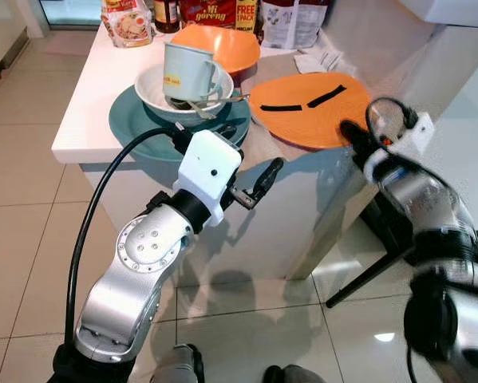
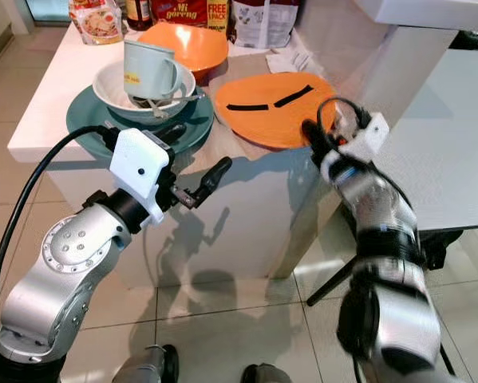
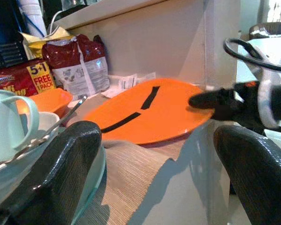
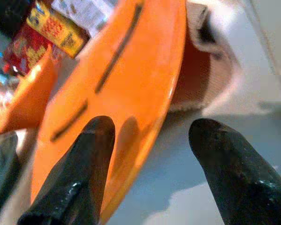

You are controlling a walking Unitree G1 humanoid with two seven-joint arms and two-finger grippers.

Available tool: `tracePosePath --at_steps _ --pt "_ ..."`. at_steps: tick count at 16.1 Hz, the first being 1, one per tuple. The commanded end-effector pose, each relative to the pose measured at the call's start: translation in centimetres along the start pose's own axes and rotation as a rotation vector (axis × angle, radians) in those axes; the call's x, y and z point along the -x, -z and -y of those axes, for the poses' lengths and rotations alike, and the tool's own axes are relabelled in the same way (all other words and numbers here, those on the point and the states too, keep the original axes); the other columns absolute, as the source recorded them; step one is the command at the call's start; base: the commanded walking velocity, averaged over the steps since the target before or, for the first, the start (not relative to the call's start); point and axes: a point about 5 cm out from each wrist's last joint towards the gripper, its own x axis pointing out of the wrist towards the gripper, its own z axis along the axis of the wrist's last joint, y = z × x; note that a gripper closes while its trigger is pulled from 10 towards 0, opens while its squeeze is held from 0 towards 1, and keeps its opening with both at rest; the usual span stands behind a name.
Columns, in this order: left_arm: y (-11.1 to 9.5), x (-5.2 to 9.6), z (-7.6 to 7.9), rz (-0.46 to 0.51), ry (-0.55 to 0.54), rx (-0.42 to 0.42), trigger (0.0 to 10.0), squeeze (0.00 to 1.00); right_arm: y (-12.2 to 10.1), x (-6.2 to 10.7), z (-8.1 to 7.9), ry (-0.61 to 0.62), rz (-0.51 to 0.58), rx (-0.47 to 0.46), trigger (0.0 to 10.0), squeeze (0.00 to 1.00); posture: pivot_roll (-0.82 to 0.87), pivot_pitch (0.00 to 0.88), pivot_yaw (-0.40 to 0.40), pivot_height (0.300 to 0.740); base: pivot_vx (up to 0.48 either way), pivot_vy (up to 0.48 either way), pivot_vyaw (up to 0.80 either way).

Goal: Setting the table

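Orange plate [image 1: 310,108] lies on the right part of the white worktop [image 1: 87,120], resting on a beige mat [image 3: 131,173] and jutting a little past the near right edge; two black strips cross its face. The right gripper [image 4: 145,154] is at the plate's near right rim, jaws spread, one finger [image 4: 84,159] over the rim and the other off to the side, not closed on it. The left gripper [image 1: 250,179] hovers just before the worktop's near edge, jaws spread and pinching nothing. Left of the plate stands a teal plate [image 1: 131,124] carrying a white bowl [image 1: 155,88], with a pale green mug [image 1: 187,72] and cutlery in the bowl. An orange bowl [image 1: 231,44] sits behind them, and food packets [image 1: 219,12] line the far edge.
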Motion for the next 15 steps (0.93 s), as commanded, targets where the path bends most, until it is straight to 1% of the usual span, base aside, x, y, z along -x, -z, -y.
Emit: tracePosePath --at_steps 1,2,3,5,6,7,9,11,13,15 --pt "-0.2 0.2 0.3 0.011 0.019 0.004 10.0 0.00 0.1 0.6 0.0 -0.003 -0.010 0.019 10.0 0.00 0.11 0.091 -0.071 0.740 0.000 0.000 0.00" --pt "-0.2 0.2 0.3 0.012 0.019 0.004 10.0 0.00 0.2 1.0 0.0 -0.010 -0.011 0.043 10.0 0.00 0.11 0.089 -0.071 0.740 0.000 0.000 0.00" --pt "-0.2 0.2 0.3 0.012 0.020 0.003 10.0 0.00 0.4 1.7 -0.2 -0.035 -0.009 0.073 10.0 0.00 0.11 0.084 -0.072 0.740 0.000 0.000 0.00" --pt "-0.2 0.3 0.3 0.010 0.016 -0.002 10.0 0.00 0.7 3.9 -0.6 -0.092 -0.002 0.137 10.0 0.00 0.11 0.082 -0.078 0.740 0.000 0.000 0.00" --pt "-0.2 0.3 0.1 0.009 0.010 -0.003 10.0 0.00 0.9 4.8 -0.5 -0.091 0.008 0.139 10.0 0.00 0.10 0.080 -0.068 0.740 0.000 0.000 0.00" --pt "-0.1 0.3 0.0 0.008 0.009 -0.003 10.0 0.00 0.9 5.3 -0.3 -0.082 0.021 0.123 10.0 0.00 0.10 0.080 -0.064 0.740 0.000 0.000 0.00" --pt "-0.1 0.1 0.1 0.012 0.019 -0.005 10.0 0.00 0.9 5.3 -0.5 -0.071 0.030 0.126 10.0 0.00 0.09 0.080 -0.061 0.740 0.000 0.000 0.00" --pt "-0.2 0.0 0.1 0.015 0.018 -0.005 10.0 0.00 1.0 5.5 -0.9 -0.067 0.039 0.114 10.0 0.00 0.10 0.079 -0.063 0.740 0.000 0.000 0.00" --pt "-0.2 0.2 0.0 0.014 0.015 -0.007 10.0 0.00 1.7 5.8 -1.1 -0.062 0.008 0.132 10.0 0.00 0.10 0.081 -0.067 0.740 0.000 0.000 0.00" --pt "-0.1 0.4 0.1 0.008 0.015 -0.004 10.0 0.00 2.8 6.7 -0.9 -0.054 -0.009 0.167 10.0 0.00 0.10 0.087 -0.069 0.740 0.000 0.000 0.00"
